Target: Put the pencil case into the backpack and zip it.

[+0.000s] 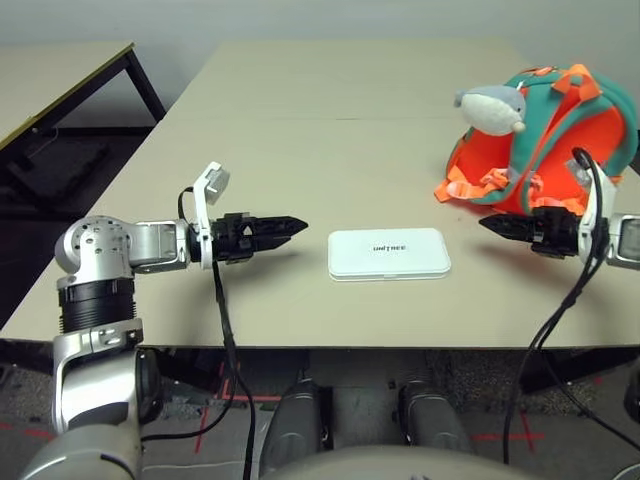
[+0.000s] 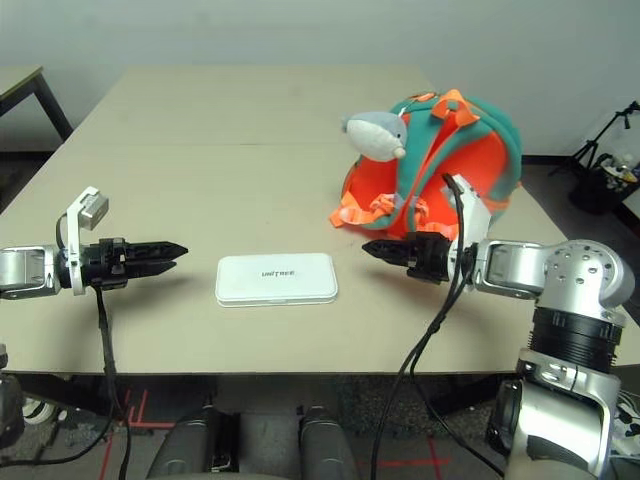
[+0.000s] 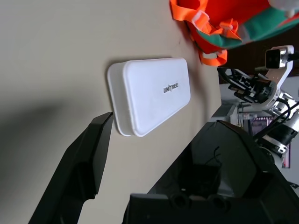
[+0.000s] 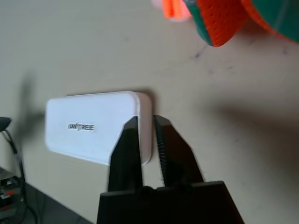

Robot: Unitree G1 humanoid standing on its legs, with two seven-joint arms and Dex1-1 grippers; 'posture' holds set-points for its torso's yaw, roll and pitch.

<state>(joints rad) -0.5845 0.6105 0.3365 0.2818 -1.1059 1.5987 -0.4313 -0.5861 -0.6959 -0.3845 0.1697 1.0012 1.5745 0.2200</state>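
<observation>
The white pencil case (image 1: 389,253) lies flat on the beige table (image 1: 300,120), near its front edge and midway between my two grippers. To its left my left gripper (image 1: 298,228) hovers just above the table, pointing at the case, open and a short gap away; its black fingers (image 3: 88,163) stand wide apart. My right gripper (image 1: 487,224) points at the case from the right, nearly shut with nothing between the fingers (image 4: 128,149). The orange and teal backpack (image 1: 560,140) stands at the far right, just behind my right gripper, with a grey plush shark (image 1: 492,108) hanging on it.
A second table (image 1: 60,70) with black legs stands off to the far left. Black cables (image 1: 222,320) hang from both wrists over the table's front edge. Dark equipment (image 2: 605,170) sits on the floor at the right.
</observation>
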